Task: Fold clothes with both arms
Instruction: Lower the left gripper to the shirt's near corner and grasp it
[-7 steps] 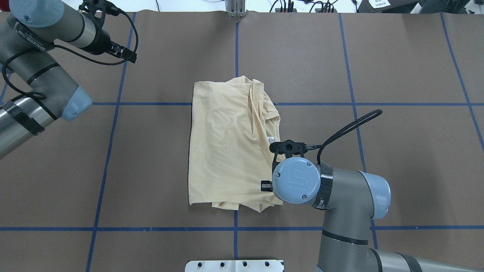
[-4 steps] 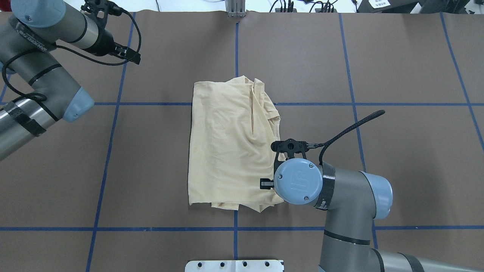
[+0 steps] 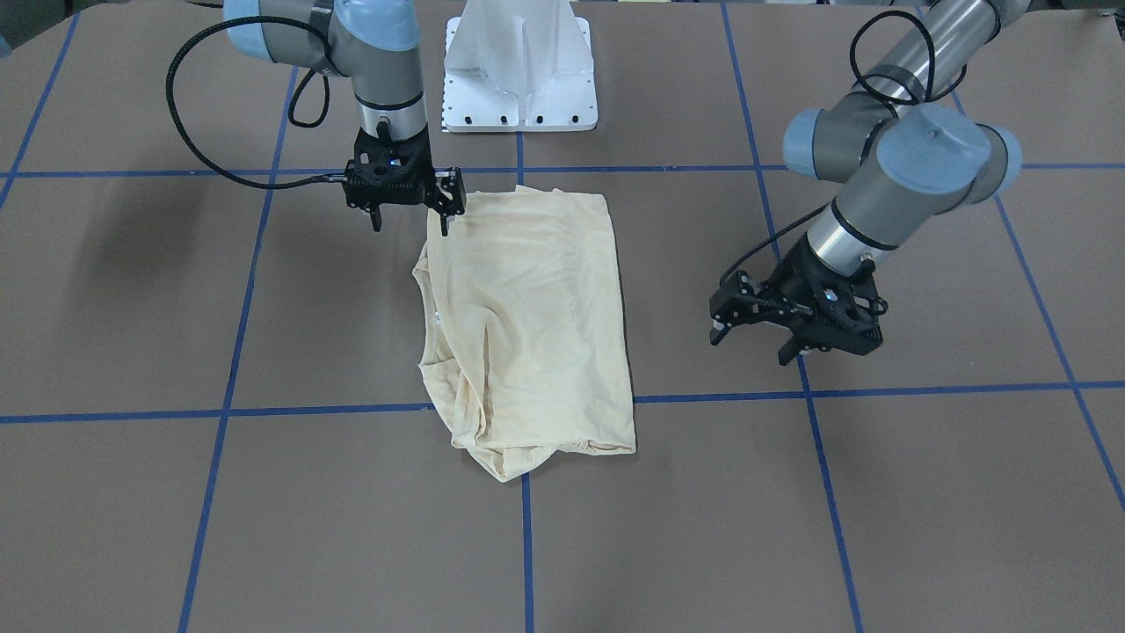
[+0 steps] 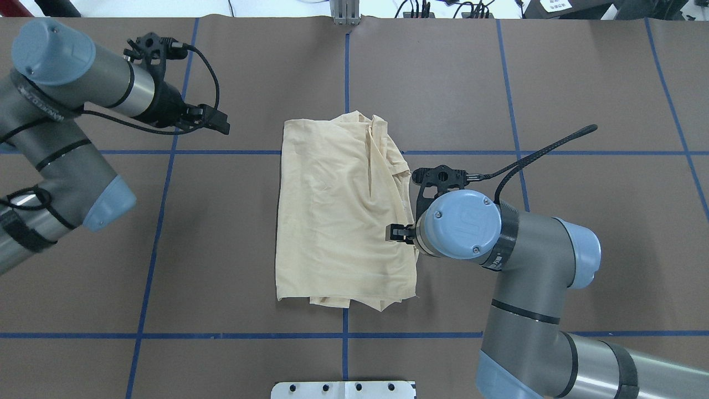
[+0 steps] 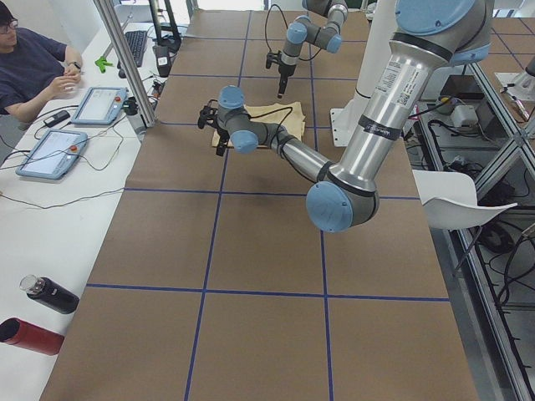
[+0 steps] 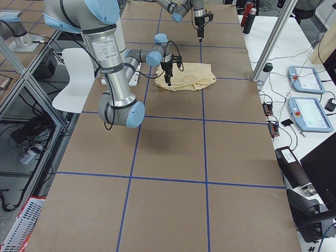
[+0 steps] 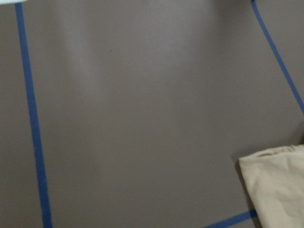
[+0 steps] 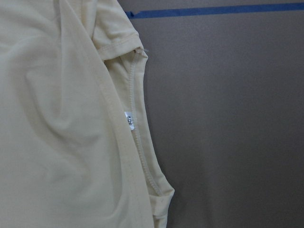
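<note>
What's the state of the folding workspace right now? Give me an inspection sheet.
Surface: brown mat with blue tape grid, flat.
Job's things: cream T-shirt folded into a rough rectangle, collar edge rumpled, neck label showing.
Clutter: nothing seen.
Grippers: right gripper open at the shirt's edge; left gripper open, apart from the shirt.
Cables: black wrist cable loops clear of the shirt.
Surroundings: seated person, tablets, bottles on the side bench.

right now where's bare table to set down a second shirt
Bare tabletop lies beyond the right arm and between the T-shirt and the left arm. Crowded: the T-shirt's edge under the open right gripper.
</note>
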`<state>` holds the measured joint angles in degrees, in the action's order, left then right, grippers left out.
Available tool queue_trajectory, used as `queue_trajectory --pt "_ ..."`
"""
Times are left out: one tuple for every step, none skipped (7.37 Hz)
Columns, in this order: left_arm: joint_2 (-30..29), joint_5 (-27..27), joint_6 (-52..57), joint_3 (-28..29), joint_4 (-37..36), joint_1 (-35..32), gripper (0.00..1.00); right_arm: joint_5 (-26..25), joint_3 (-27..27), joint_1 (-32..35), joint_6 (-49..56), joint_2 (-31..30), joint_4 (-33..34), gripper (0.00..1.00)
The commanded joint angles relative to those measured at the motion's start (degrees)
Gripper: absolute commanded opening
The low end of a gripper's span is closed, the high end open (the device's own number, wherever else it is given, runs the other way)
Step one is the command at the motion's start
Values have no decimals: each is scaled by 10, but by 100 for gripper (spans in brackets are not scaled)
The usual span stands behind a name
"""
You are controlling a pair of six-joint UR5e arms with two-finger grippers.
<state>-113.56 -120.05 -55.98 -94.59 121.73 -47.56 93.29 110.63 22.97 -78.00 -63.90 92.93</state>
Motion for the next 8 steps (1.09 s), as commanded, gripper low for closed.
queue_trajectory --pt "56 45 -152 -107 1 111 100 14 -1 15 13 -59 -108 99" --pt "61 94 -219 -132 1 172 100 21 -1 20 19 -81 -141 99" --pt "62 151 -276 -137 0 237 100 36 -1 29 20 -83 -142 99" --pt "62 179 -314 -134 0 275 99 40 -1 31 20 -83 -142 99" --pt "62 190 -331 -127 -2 295 90 40 -1 31 20 -82 -142 99" --pt "62 191 -331 -115 -2 306 80 40 -1 30 20 -83 -142 99" --pt "54 190 -331 -100 -2 308 70 40 -1 30 20 -82 -142 99" --pt "49 189 -331 -96 -2 309 66 40 -1 30 20 -82 -142 99"
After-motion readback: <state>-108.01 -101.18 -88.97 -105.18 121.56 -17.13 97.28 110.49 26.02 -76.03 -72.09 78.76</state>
